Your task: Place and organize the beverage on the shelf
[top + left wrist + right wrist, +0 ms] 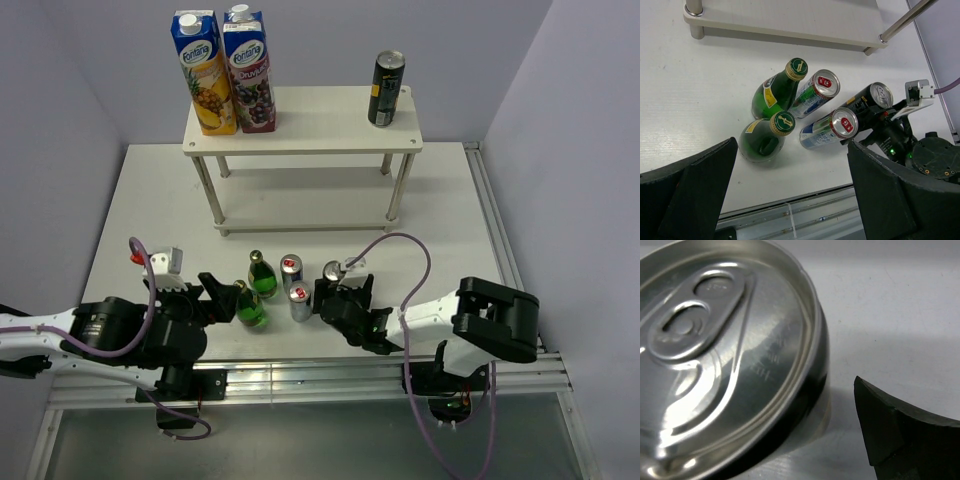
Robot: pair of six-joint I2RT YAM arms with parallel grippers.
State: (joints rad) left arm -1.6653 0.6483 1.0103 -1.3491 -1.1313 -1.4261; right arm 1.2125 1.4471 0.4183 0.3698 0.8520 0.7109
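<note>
White table (150, 220), pale lilac walls on three sides, aluminium rail along the near edge.

Shelf (320, 120): stands at the far side of the table. On the top board, two juice cartons (205, 72) are at the left end, side by side and touching. One dark can (386, 90) stands upright at the right end, well apart from the cartons.

Remaining beverage: bunched upright on the table in front of the arms.
- Far green bottle (262, 276) and near green bottle (249, 306), close together on the left of the bunch.
- Two silver-blue cans (291, 270) (300, 302) just right of the bottles.
- Second dark can (333, 272) at the right of the bunch, just beside the silver-blue cans.

Left gripper (225, 300): jaws spread wide, holding nothing, well above the table just left of the near green bottle. In the left wrist view both bottles and both silver-blue cans lie ahead of its fingers.

Right gripper (343, 290): jaws spread wide, holding nothing, at the second dark can. In the right wrist view the lid fills the left, and one finger (900, 440) sits beside the can with a gap between. The other finger is out of view.

Obstruction: a purple cable (400, 240) from the right arm arches over the table between the bunch and the shelf legs.
</note>
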